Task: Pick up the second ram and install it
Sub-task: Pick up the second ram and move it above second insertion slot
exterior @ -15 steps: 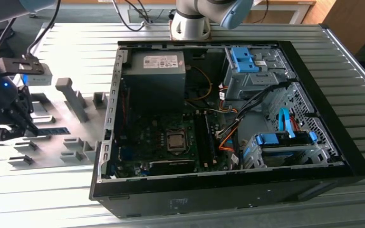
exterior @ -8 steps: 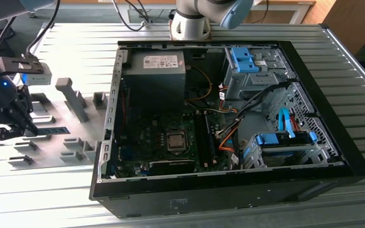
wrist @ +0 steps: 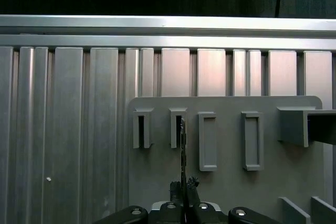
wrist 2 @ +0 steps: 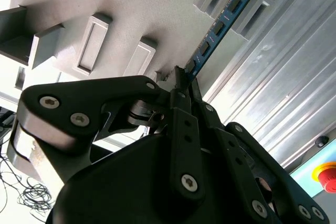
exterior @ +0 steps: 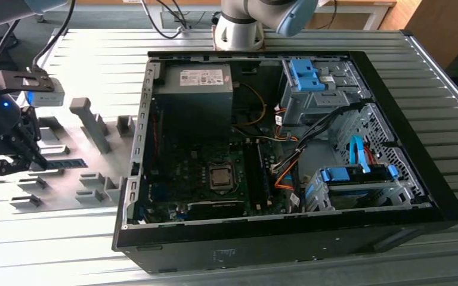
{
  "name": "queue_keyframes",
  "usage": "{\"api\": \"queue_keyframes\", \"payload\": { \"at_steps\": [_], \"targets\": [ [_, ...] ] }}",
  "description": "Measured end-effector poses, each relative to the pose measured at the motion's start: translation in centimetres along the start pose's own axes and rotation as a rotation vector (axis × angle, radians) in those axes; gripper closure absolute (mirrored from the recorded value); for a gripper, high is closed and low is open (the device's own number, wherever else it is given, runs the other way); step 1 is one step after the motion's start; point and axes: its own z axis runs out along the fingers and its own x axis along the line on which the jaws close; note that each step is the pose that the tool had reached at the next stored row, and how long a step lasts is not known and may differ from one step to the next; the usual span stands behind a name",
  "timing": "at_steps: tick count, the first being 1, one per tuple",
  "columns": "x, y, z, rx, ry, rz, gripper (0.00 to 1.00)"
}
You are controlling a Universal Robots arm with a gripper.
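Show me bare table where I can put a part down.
Free: the table strip below the plate and case in the exterior view, and the patch between the plate and the arm base. Crowded: the plate, with blocks, ram and gripper; the case interior.

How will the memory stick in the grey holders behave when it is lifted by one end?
The memory stick looks thin and flat, so probably light and fairly stiff. The tool seems to clamp one end, so it may tilt. Its bare chips suggest it is fragile.
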Motion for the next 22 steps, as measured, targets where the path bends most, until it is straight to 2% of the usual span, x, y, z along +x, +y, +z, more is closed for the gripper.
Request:
{"api": "queue_keyframes", "payload": {
  "at_steps": [7,22],
  "targets": [
    [0.00,0.00,-0.27,-0.0001,0.0001,0.000,0.86],
    [-0.02,0.01,-1.42,0.0000,0.0000,0.000,0.86]
  ]
}}
